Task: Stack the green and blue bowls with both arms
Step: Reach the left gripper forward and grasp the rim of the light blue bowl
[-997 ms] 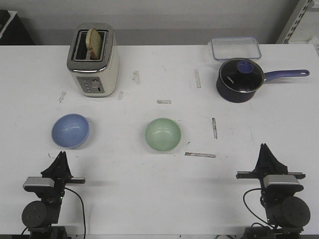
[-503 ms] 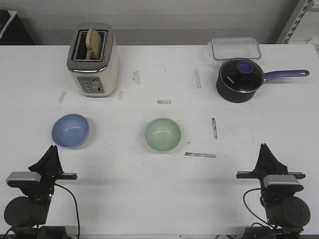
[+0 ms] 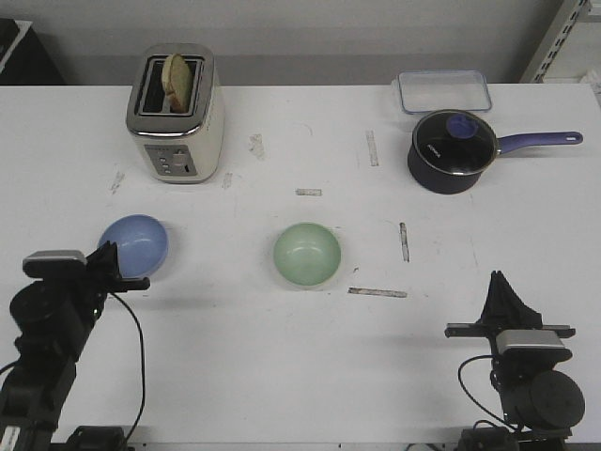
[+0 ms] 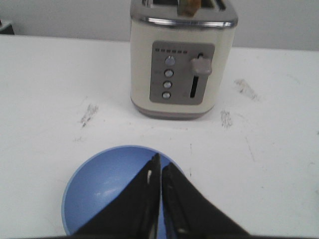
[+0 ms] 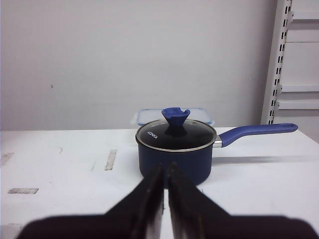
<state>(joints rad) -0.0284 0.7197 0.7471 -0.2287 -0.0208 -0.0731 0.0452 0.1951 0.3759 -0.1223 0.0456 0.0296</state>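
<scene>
Left claw [image 3: 110,254] — fingers pressed together — hangs over the blue bowl [image 3: 137,242] at 9 o'clock; green bowl [image 3: 307,255] sits mid-worktop [image 3: 300,348]. Right claw [image 3: 500,282] — together too — rests at 5 o'clock.

I saw a white table [image 3: 282,376] with grey scuff marks. On it stood a toaster [image 3: 175,113], a blue bowl [image 3: 134,245], a green bowl [image 3: 307,255], a dark saucepan [image 3: 453,150] and a clear container [image 3: 443,91].
</scene>
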